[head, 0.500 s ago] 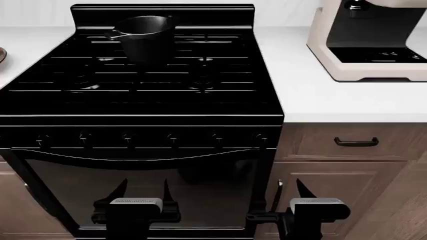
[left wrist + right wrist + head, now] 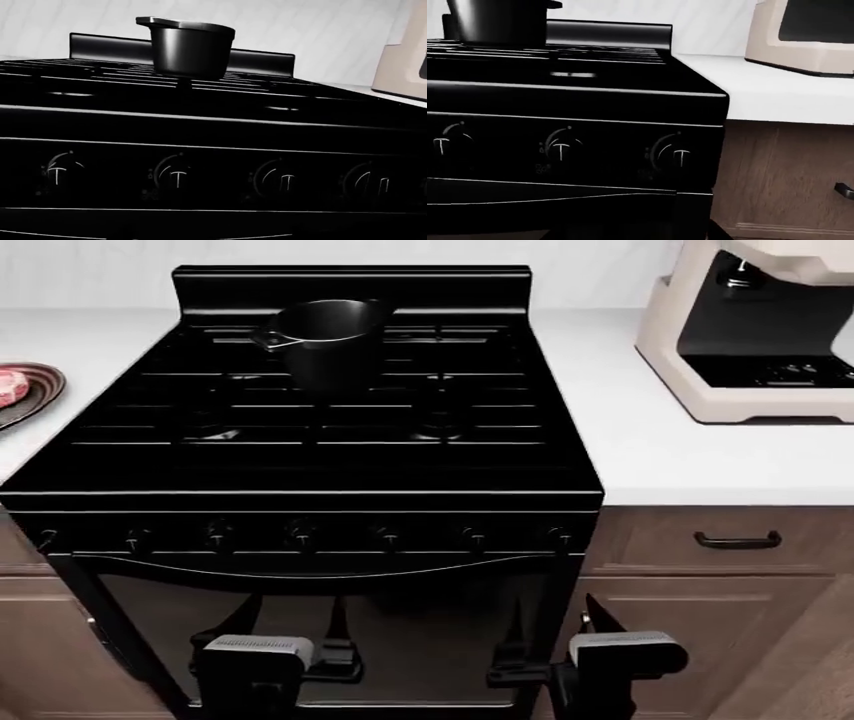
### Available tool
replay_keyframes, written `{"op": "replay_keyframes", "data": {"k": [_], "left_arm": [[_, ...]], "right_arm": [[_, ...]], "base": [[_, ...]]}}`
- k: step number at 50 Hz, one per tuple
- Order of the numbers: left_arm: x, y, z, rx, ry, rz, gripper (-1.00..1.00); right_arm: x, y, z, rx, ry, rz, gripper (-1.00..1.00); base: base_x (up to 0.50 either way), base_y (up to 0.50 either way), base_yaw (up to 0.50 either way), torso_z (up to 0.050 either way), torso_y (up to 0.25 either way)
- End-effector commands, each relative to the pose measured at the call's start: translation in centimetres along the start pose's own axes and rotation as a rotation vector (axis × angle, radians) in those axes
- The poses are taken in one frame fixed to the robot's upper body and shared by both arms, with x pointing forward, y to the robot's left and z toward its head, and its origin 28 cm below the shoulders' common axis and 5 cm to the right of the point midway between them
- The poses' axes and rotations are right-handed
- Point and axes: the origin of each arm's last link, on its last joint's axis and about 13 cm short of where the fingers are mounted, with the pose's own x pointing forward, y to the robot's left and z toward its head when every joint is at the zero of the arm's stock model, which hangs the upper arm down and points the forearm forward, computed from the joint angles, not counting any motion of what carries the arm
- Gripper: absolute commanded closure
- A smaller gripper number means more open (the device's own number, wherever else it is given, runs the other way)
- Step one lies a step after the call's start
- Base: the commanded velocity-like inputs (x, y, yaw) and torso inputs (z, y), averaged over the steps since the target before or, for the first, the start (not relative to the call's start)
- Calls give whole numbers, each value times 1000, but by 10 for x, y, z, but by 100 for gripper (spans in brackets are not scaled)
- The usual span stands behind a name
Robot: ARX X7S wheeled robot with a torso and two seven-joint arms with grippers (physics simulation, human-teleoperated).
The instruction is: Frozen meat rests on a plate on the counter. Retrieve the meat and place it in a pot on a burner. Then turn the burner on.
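Meat (image 2: 11, 386): on plate (image 2: 40, 398), far-left surface (image 2: 94, 340), well apart from both hands; untouched.
Pot (image 2: 322, 338): rear burner, awaiting meat.
Left hand (image 2: 288, 635), right hand (image 2: 550, 635): low before oven, fingers spread, holding nothing; stowed for approach.

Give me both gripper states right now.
Left gripper: open, fingers spread, holding nothing.
Right gripper: open, fingers spread, holding nothing.

Left gripper (image 2: 286, 632) and right gripper (image 2: 551, 628) held low, side by side, fingers spread apart, pointing forward
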Motion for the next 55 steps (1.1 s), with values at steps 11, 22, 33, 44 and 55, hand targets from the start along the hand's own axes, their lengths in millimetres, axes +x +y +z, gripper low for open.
{"op": "replay_keyframes", "data": {"k": [11, 22, 33, 44, 55], "left_arm": [[-3, 1, -1, -11, 0, -19, -100], [-4, 0, -1, -10, 3, -23, -100], [-4, 0, -3, -15, 7, -22, -100], [-2, 1, -5, -15, 12, -19, -100], [0, 1, -3, -6, 11, -18, -100]], "right_arm": [[-2, 3, 0, -24, -9, 33, -100], [-3, 3, 1, -22, -10, 35, -100], [-3, 3, 0, -24, -5, 38, -100], [-1, 5, 0, -23, -1, 45, -100], [0, 4, 0, -20, 2, 55, -100]], "base": [[0, 500, 0, 50, 0], [0, 500, 0, 50, 0], [0, 500, 0, 50, 0], [0, 500, 0, 50, 0], [0, 500, 0, 50, 0]]}}
